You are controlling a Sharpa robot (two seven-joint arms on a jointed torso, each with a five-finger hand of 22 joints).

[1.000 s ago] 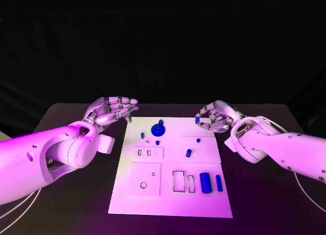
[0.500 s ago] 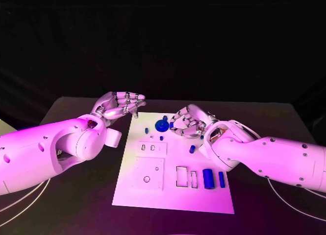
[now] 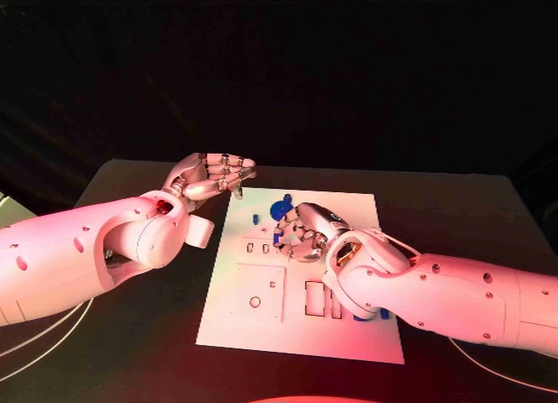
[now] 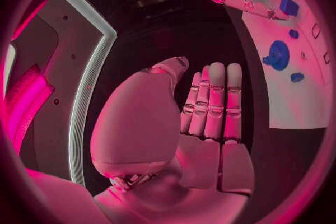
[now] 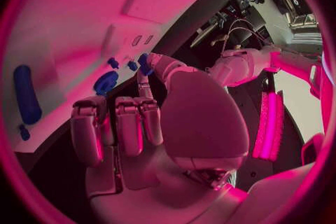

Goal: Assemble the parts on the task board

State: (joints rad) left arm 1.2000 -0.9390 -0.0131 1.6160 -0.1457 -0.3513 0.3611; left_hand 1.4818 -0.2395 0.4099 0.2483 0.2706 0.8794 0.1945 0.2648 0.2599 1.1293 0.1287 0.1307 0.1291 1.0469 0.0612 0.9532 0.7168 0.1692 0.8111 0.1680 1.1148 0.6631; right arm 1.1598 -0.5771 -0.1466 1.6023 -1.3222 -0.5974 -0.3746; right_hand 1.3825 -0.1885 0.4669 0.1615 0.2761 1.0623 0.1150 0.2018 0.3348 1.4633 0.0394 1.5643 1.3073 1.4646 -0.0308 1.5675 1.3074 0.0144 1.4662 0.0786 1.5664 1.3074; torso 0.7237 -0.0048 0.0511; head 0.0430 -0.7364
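The black table (image 3: 133, 353) has a flat matte top, and on its middle lies the task board (image 3: 261, 336), a smooth white rectangular plate cut with rectangular and round recesses. The right hand (image 3: 305, 232), silver and jointed on a glossy white arm, reaches over the board's middle with its fingers curled in; a small blue part (image 5: 143, 64) sits pinched between thumb tip and a fingertip, well above the board, while the other fingers fold toward the palm. The left hand (image 3: 210, 178) hangs above the table just off the board's far left corner, holding nothing, its fingers straight and lying side by side with the thumb bent beside them. Near the board's far edge stands a round blue disc part (image 3: 280, 207) with a knob, just beyond the right hand. A long blue cylinder part (image 5: 25, 101), smooth and rounded at the ends, lies on the board toward its near right area, and small blue peg parts (image 4: 297, 76) stand near the disc.
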